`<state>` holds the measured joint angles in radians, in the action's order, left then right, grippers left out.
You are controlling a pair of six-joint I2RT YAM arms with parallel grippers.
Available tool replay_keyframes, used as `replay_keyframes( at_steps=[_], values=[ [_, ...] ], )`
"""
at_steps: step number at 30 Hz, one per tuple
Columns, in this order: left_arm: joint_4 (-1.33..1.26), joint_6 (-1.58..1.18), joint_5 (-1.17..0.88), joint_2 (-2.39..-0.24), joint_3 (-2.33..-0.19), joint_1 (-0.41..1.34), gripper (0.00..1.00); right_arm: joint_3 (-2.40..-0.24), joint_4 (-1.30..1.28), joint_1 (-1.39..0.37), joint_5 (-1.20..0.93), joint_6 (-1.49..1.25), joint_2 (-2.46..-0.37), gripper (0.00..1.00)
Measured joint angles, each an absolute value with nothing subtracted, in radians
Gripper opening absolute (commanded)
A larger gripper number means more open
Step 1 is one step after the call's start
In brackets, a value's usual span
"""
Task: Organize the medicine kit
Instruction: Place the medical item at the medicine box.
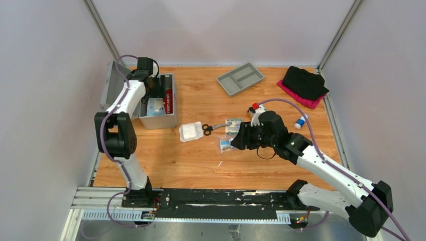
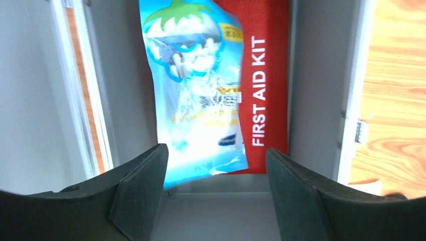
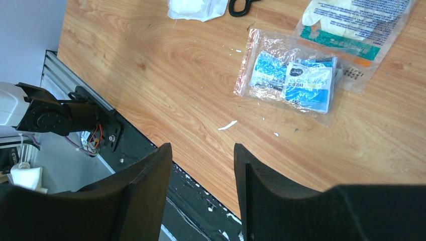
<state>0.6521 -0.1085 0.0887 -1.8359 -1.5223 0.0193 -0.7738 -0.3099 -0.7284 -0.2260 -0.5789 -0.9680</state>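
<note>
Left claw (image 2: pixel 216 153) gaped wide above blue packet (image 2: pixel 201 90) inside medicine kit (image 1: pixel 158 122) at counter's (image 1: pixel 201 165) left edge; right claw (image 3: pixel 202 150) hung half-open, empty.

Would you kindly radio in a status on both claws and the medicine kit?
Left claw open over medicine kit, blue packet inside. Right claw open, empty. No obstruction seen.
</note>
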Motion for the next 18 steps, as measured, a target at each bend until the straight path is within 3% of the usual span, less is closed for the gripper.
replay_keyframes(
  at_steps=[11,18],
  values=[
    [0.649,-0.099,0.07,-1.578,-1.515,0.094,0.82,-0.774,-0.31,-0.728,-0.224,-0.587,-0.976,0.53],
    [0.598,-0.077,0.002,-1.535,-1.389,0.365,0.81,-0.774,-0.31,-0.728,-0.225,-0.592,-0.98,0.52]
  ],
)
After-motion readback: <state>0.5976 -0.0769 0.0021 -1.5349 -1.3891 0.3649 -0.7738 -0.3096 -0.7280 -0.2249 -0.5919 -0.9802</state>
